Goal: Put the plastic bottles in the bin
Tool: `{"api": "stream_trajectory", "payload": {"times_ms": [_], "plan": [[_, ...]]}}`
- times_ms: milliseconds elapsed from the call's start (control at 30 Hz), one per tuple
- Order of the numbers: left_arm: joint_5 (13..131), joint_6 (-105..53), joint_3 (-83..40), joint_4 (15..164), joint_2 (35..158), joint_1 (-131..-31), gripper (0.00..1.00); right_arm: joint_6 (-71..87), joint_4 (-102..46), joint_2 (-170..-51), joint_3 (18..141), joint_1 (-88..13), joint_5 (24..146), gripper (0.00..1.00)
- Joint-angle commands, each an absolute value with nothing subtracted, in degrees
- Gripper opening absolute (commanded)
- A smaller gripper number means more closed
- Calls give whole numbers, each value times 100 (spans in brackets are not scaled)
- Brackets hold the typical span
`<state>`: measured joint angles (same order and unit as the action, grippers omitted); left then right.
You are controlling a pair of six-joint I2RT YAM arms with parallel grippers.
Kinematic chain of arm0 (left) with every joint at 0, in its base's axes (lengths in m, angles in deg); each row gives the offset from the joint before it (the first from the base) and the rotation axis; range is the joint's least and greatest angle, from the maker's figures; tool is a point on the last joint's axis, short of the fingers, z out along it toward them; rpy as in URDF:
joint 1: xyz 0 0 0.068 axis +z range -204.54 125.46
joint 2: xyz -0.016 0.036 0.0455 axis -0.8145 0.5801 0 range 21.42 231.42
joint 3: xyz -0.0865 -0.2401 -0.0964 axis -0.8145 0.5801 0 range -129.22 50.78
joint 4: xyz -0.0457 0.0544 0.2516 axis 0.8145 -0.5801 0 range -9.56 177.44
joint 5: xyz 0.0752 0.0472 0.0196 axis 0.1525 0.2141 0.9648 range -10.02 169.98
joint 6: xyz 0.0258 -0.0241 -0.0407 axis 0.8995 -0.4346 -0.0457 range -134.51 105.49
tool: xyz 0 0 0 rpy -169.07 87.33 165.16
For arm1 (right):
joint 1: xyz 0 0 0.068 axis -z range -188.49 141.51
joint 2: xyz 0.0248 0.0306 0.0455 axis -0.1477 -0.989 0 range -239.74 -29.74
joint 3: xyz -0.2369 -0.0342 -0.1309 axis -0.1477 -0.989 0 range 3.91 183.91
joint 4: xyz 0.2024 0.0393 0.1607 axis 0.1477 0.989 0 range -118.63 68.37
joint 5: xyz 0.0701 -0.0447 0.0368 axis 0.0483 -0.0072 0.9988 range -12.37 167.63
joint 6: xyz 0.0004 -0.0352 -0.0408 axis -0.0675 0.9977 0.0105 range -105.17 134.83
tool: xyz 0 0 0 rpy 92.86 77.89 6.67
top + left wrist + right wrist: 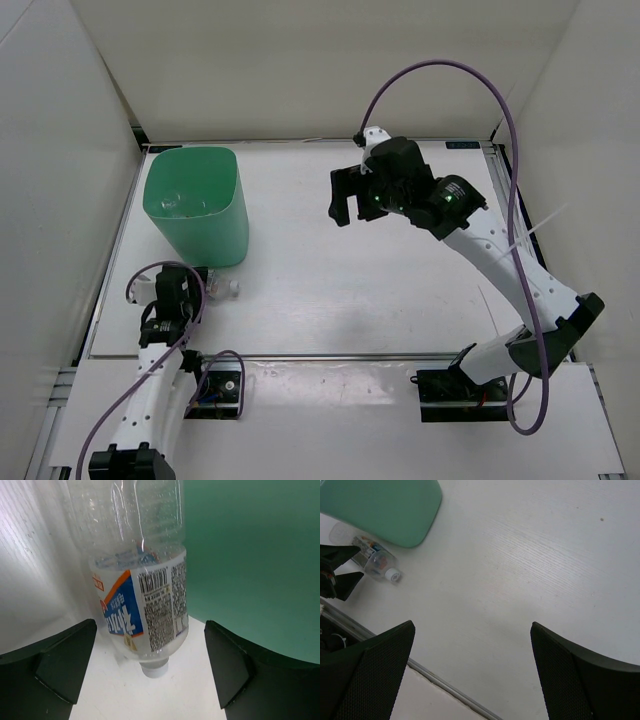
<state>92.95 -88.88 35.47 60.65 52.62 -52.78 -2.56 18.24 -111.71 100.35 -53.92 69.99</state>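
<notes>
On the left side of the white table [380, 290] stands the tall green bin [215, 225]. It is upright, and its open top faces up. Down inside it I can see something clear and shiny, but it is too small to tell what it is.

Just beside the bin, on its near side, one bottle [224, 290] lies on its side on the table. It is clear and crinkly, with a blue and white label [120, 620] and a small white cap [394, 573]. In the left wrist view the bottle [142, 580] lies with its cap pointing away from the camera, and the green wall of the bin [250, 555] is right next to it. I cannot tell if the two are touching.

The left pincer [198, 292] is low, right at the bottle. Its two black fingers [65, 660] are wide apart, one on each side of the cap end. They are not pressing on the bottle.

The right pincer [352, 210] hangs in the air over the far middle of the table, well apart from the bottle and the bin. Its fingers [375, 665] are wide apart too, and it holds nothing. Below it is only bare table [520, 555].
</notes>
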Motion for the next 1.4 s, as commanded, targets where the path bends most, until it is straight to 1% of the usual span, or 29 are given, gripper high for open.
{"api": "stream_trajectory", "payload": {"times_ms": [0,133,233,367,600,800,967,1067,1167,1333,1367], "plan": [[9123,-8720,3628,6485,5437,-5059,100,-117,1857,-10972,9988,-5340,7393,100],[8887,-8904,3768,6485,5666,-4761,100,-117,1962,-10920,9927,-5288,7393,100],[8456,-8904,3882,6608,5999,-4602,100,-117,1962,-10858,9813,-5182,7560,100],[8131,-8519,3882,6809,6378,-4365,100,-117,1962,-10700,9681,-4998,7745,100],[7779,-8096,3882,7012,6510,-3785,100,-117,1962,-10699,9575,-4945,7868,100],[7665,-8043,3830,7258,6528,-3696,100,-117,1962,-10699,9575,-4945,7982,100],[7067,-8043,4041,7855,6843,-3696,100,-117,1962,-10699,9523,-4945,7982,100],[6935,-7990,4163,7856,6774,-3696,88,-117,1962,-10699,9470,-4945,7982,100],[6743,-7876,4400,7856,6546,-3644,67,-169,2014,-10699,9470,-4945,7982,100],[6171,-7928,4735,7856,5808,-3591,58,-169,2068,-10699,9470,-4945,7982,100],[6013,-7981,4787,7638,5685,-3591,57,-221,2068,-10699,9470,-4945,7982,100]]}}
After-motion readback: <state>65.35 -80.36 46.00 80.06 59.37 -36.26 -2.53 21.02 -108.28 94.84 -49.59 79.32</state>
